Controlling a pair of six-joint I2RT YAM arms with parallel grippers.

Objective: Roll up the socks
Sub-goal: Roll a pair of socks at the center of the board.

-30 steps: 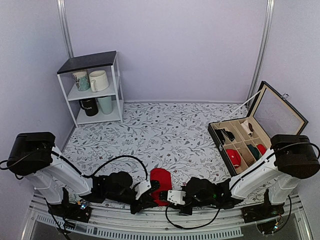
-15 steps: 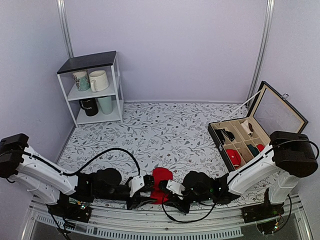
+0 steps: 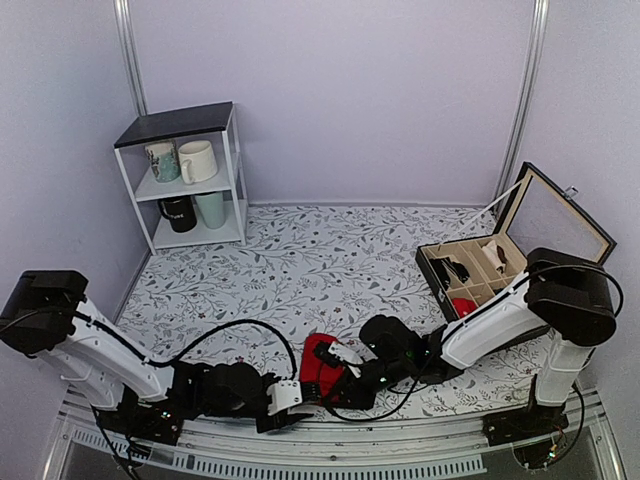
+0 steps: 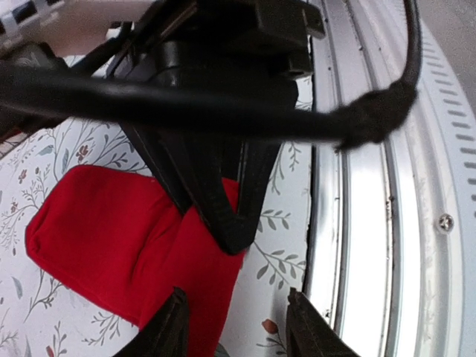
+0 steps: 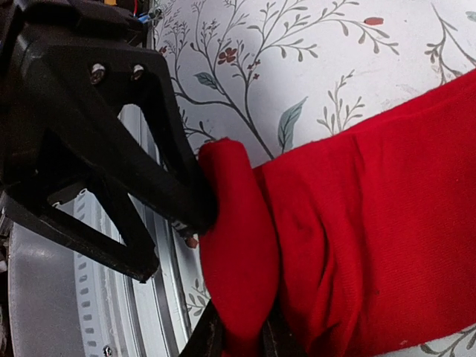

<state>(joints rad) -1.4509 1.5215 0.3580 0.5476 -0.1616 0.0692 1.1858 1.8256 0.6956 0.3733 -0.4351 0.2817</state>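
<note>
- While the left gripper point(image 4: 235, 312) hangs wide and empty by the near rail point(image 4: 357, 223), drawn back since a moment ago, only the right one steadies the socks point(image 4: 111, 238).
- They lie bunched on the table point(image 3: 330, 260) just past it.
- Beyond, the right gripper point(image 5: 238, 335) pinches one fold; a tug could unroll them.

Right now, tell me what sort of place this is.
Likely a robot test booth staged like a home: plain panel walls, a floral table cover, a mug shelf and an open divided box.

Shelf point(image 3: 176, 123) with mugs point(image 3: 197, 160) far left; open box point(image 3: 557, 226) right.
</note>
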